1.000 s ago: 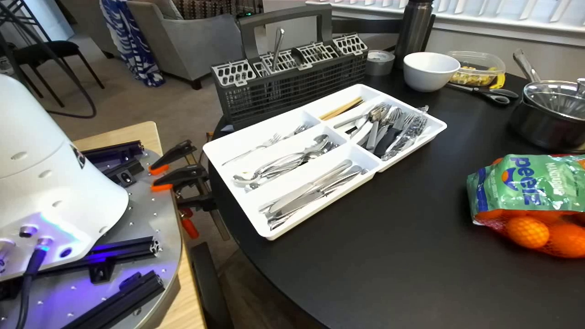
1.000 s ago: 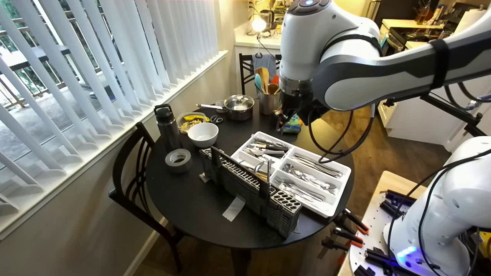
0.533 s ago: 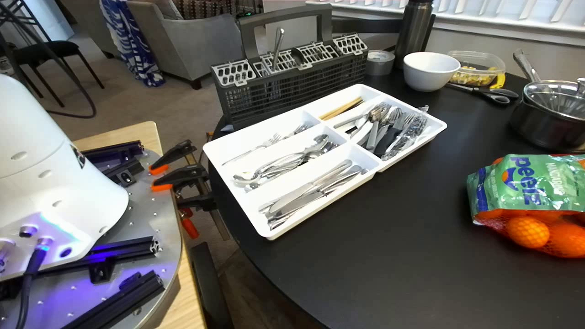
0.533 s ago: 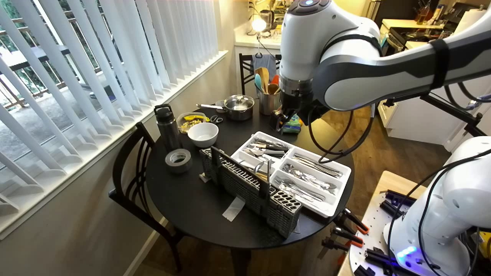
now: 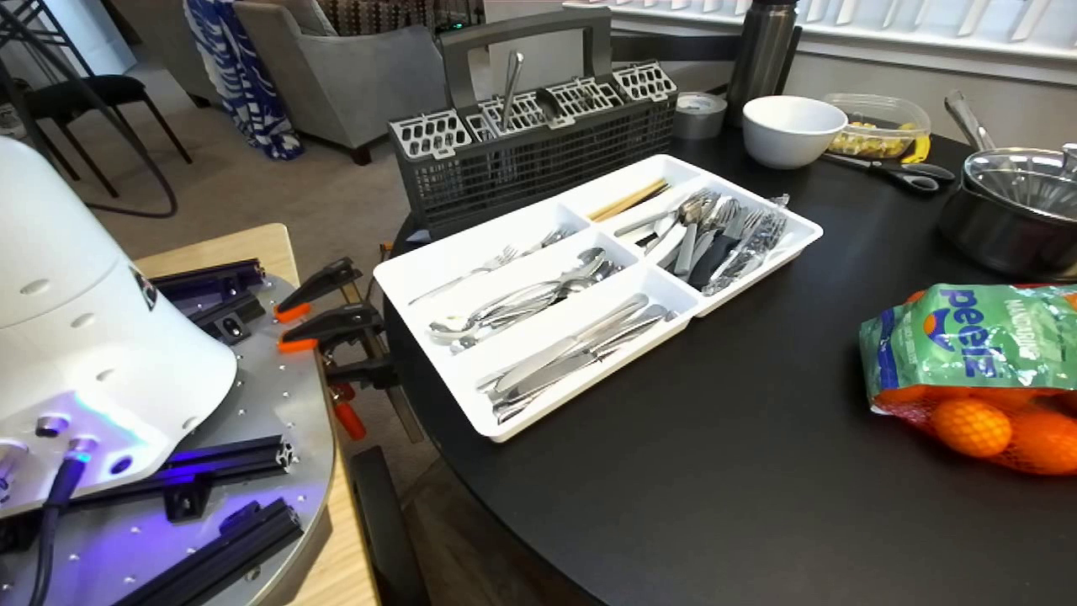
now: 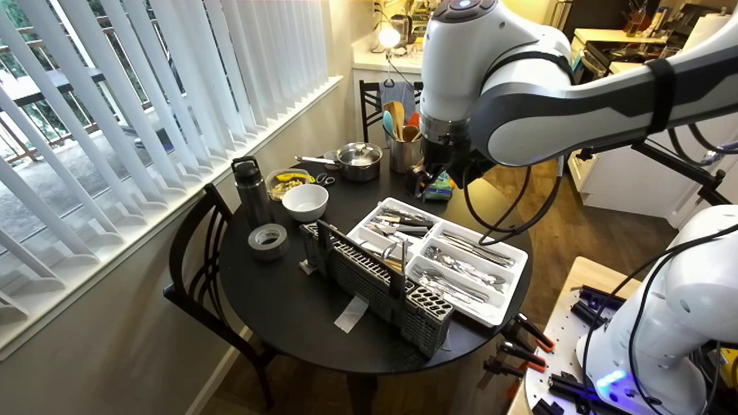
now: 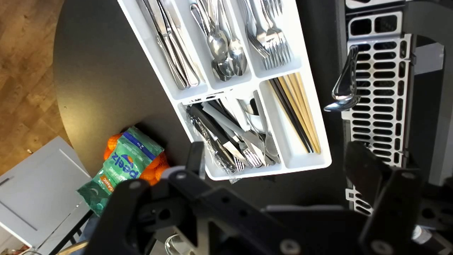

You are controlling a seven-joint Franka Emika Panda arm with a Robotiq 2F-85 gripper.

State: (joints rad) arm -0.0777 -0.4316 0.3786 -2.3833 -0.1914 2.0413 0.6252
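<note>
White plastic forms the cutlery tray (image 7: 295, 161), which lies on the round black worktop (image 5: 757, 505) alongside a dark dishwasher basket (image 5: 580, 147). The wrist view shows the gripper (image 7: 276, 152) with its jaws spread wide and nothing in its grasp. In an exterior view the robot arm (image 6: 576, 115) reaches across, the gripper hanging above the worktop near the tray's mixed-cutlery end; there it partly covers a bag of mandarins (image 5: 968, 379), whose printed front reads plainly in the wrist view. The grey armchair (image 5: 370, 93) appears in an exterior view alone, as do the steel canister (image 6: 405, 158) and the roll of tape's (image 6: 259, 245) full ring.

Seen from the wrist, the tray has five compartments: table knives (image 7: 176, 53), spoons (image 7: 217, 46) and forks (image 7: 277, 46) in three long ones, black and pale chopsticks (image 7: 302, 106) in a narrow one, and a jumble with black-handled cutlery (image 7: 207, 122), partly in clear wrap, in the last. Metal utensils (image 7: 347, 79) poke from the basket's slotted lid. The canister carries wooden, turquoise and red cooking utensils (image 6: 395, 118). A clear container (image 5: 883, 107) holds yellow food pieces beside a white bowl (image 5: 787, 143), and a saucepan (image 6: 363, 170) wears a glass lid.
</note>
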